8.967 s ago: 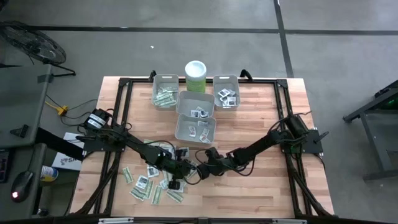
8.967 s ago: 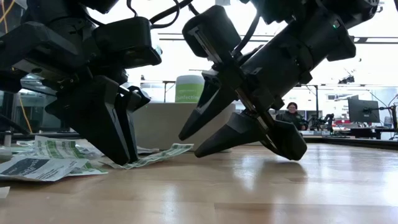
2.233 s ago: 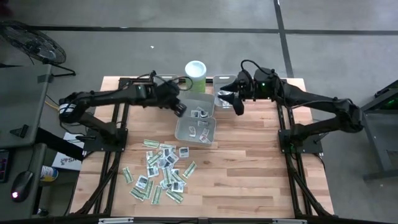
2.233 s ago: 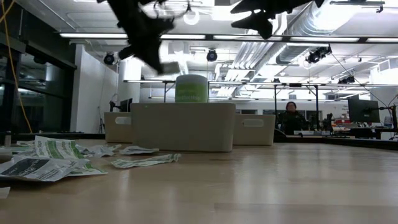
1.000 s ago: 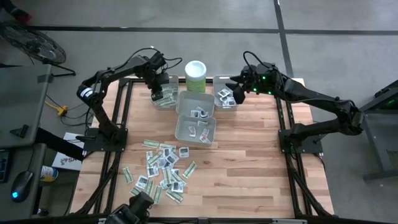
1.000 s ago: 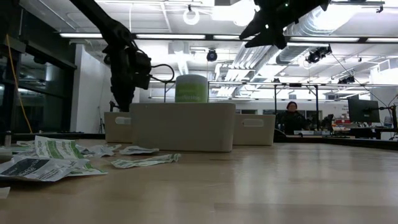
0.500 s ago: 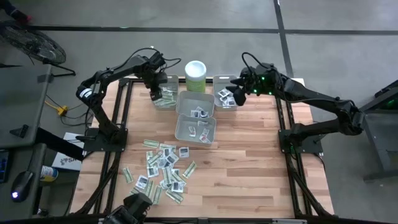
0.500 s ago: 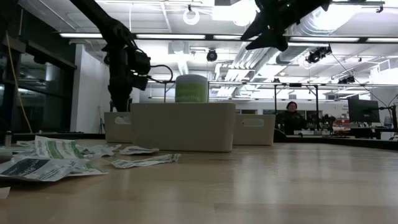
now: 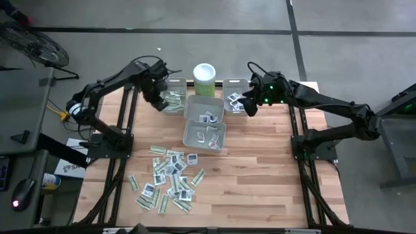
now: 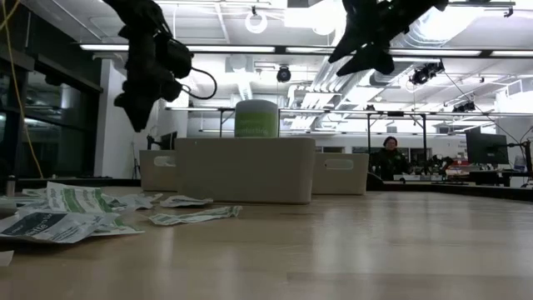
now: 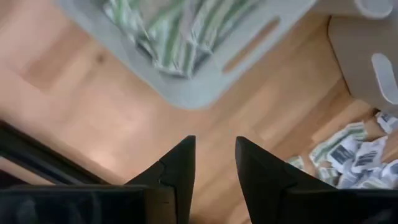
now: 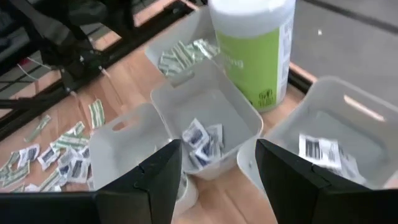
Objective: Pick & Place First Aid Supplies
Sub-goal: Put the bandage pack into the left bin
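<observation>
**Both arms raised over the bins at the worktop's far edge**

We see the left gripper (image 9: 156,102) hanging in the air just off the outer side of the far-left bin (image 9: 173,97), which holds narrow green-white strips (image 11: 171,34). Its fingers (image 11: 177,168) stand a little apart with nothing between them. The right gripper (image 9: 249,107) hovers by the far-right bin (image 9: 236,96), jaws spread wide and empty (that bin holds white square packets (image 12: 323,151)). Between the two bins stands the green canister (image 9: 205,79), and in front of it two more bins (image 9: 205,123) run toward the worktop's middle, the first with a few square packets, the second with a few small oblong ones. Most of the first aid supplies (image 9: 168,179) lie scattered loose near the front-left corner of the worktop (image 9: 260,175).
</observation>
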You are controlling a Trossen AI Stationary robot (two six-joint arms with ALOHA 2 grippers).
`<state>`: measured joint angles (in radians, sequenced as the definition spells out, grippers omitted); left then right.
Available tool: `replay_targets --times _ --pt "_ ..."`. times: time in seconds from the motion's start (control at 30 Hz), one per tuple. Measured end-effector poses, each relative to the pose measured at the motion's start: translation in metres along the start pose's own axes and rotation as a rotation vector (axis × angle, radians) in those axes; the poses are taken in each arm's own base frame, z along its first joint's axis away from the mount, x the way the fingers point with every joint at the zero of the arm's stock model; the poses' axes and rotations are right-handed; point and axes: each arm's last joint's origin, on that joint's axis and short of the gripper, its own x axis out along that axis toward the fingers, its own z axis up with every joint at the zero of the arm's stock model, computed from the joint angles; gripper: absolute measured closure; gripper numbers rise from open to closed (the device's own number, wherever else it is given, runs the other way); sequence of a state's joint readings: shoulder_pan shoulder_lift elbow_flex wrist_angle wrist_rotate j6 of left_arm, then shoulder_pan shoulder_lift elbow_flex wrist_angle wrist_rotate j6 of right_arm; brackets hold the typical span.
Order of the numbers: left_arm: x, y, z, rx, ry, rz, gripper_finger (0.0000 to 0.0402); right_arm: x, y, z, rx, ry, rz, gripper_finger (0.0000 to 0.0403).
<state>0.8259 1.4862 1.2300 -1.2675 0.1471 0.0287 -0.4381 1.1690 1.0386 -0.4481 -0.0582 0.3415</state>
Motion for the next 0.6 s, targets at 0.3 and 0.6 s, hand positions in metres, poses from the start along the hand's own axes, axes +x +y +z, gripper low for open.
replay_targets --times 0.3,0.6 --pt "0.037 -0.022 -0.06 -0.242 0.074 -0.053 0.0289 -0.039 -0.002 -0.009 0.004 0.014 -0.079 0.0203" --pt "0.068 -0.053 -0.103 -0.485 0.082 -0.015 0.0289 -0.077 -0.004 -0.019 -0.004 -0.003 -0.082 0.0203"
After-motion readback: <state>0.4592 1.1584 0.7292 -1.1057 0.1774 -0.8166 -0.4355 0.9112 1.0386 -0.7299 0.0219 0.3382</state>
